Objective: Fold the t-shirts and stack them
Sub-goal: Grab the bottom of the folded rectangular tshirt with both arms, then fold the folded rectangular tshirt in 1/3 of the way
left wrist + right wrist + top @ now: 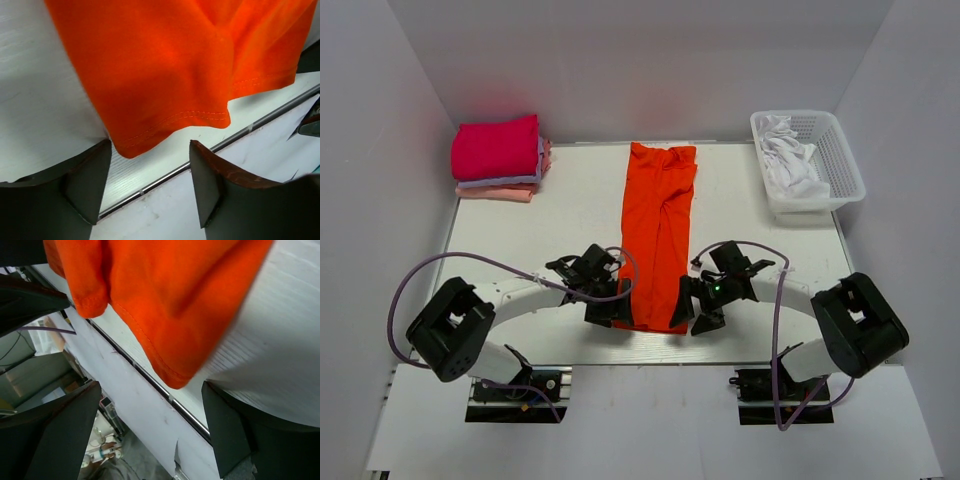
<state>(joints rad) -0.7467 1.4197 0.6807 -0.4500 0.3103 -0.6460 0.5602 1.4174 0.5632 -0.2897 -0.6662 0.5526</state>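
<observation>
The orange-red t-shirt [658,232] lies as a long narrow strip down the middle of the table, hem at the near edge. My left gripper [610,312] is open at the hem's left corner [131,147], which lies just ahead of the fingers. My right gripper [696,316] is open at the hem's right corner [175,380], just ahead of the fingers. Neither holds cloth. A folded stack sits at the back left: magenta-pink shirt [496,146] on top, pale lavender [510,181] under it, light pink [496,193] at the bottom.
A white plastic basket [838,160] with white cloth [790,160] inside stands at the back right. The table's near edge with a metal strip [165,177] runs just to the near side of both grippers. White walls enclose the table on three sides.
</observation>
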